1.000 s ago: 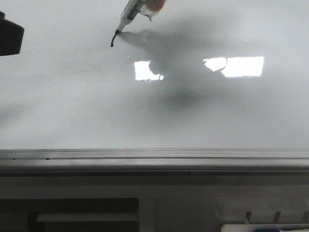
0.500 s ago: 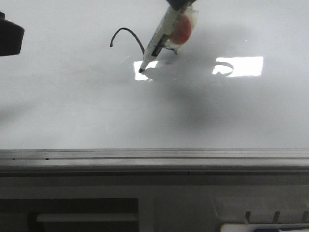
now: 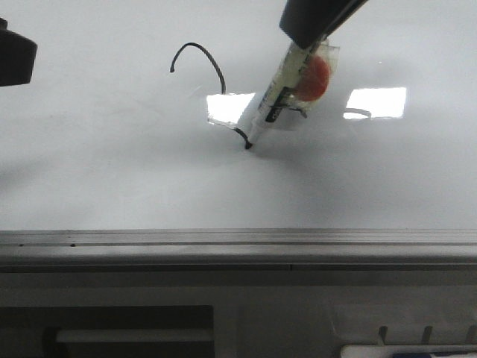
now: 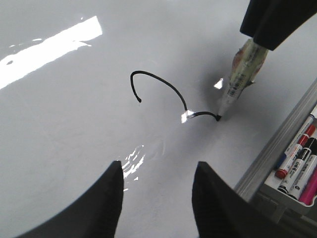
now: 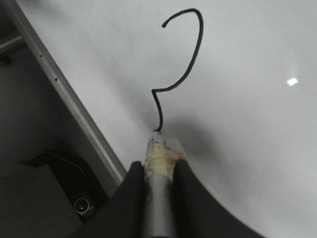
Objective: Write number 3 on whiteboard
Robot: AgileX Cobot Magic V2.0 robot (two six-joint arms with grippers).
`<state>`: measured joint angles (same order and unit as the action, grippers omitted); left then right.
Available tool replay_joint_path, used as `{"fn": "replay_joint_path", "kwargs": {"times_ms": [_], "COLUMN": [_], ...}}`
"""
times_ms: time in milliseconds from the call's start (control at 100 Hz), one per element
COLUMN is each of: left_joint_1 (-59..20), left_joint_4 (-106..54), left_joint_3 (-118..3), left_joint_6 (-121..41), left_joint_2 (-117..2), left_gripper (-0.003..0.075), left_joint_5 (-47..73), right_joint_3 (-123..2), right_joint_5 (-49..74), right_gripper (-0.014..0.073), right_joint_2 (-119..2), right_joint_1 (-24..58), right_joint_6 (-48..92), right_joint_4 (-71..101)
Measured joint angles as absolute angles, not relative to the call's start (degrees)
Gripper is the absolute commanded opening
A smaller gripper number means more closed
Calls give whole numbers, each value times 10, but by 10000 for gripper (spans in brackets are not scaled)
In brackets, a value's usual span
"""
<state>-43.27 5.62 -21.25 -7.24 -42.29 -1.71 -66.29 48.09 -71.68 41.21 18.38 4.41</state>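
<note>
The right end effector (image 5: pixel 157 171) pinches a white-barrelled marker pen (image 3: pixel 277 97), tip touching the glossy pale grey whiteboard (image 3: pixel 112 171). There the thin dark number 3 (image 3: pixel 205 71) stands half-drawn: top loop and a short hook. The left end effector (image 4: pixel 157 191) hovers spread, holding nothing.

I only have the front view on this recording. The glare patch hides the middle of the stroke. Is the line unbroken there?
Observer: Yes. In the right wrist view the number 3 runs unbroken from its top loop, through a sharp kink, to the marker tip.
Operator: Is the left gripper holding anything?
Observer: No. The left gripper is open and empty above the whiteboard.
Operator: Any spare markers nearby?
Observer: Yes. The left wrist view shows spare markers in a tray beyond the board's edge rail.
</note>
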Motion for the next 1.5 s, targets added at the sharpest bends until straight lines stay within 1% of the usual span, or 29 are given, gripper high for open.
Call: {"fn": "replay_joint_path", "kwargs": {"times_ms": [310, 560, 640, 740, 830, 960, 1320, 1370, 1420, 1490, 1500], "left_joint_1": [-433, -433, -445, -480, -509, -521, -522, -522, -522, -522, -522], "left_joint_4": [56, 60, 73, 110, 124, 129, 131, 131, 131, 131, 131], "left_joint_3": [-212, -212, -212, -212, -212, -212, -212, -212, -212, -212, -212], "left_joint_6": [-72, -72, -72, -73, -73, -73, -73, -73, -73, -73, -73], "left_joint_2": [-423, -423, -423, -423, -424, -440, -485, -487, -489, -489, -489], "left_gripper": [291, 295, 296, 296, 321, 377, 375, 365, 334, 249, 225], "left_joint_5": [-12, -8, -8, -7, -8, -12, -13, -13, -13, -13, -13], "right_joint_3": [-675, -692, -693, -693, -693, -693, -697, -698, -698, -698, -698], "right_joint_5": [438, 424, 428, 428, 428, 423, 419, 419, 419, 419, 419], "right_gripper": [-61, -61, -61, -61, -61, -61, -61, -61, -61, -61, -61], "right_joint_2": [-791, -787, -778, -774, -774, -773, -773, -773, -773, -773, -773], "right_joint_1": [475, 500, 512, 532, 549, 569, 602, 603, 603, 603, 603], "right_joint_6": [181, 181, 181, 181, 181, 181, 181, 181, 181, 181, 181], "right_joint_4": [66, 55, 54, 52, 50, 49, 48, 48, 48, 48, 48]}}
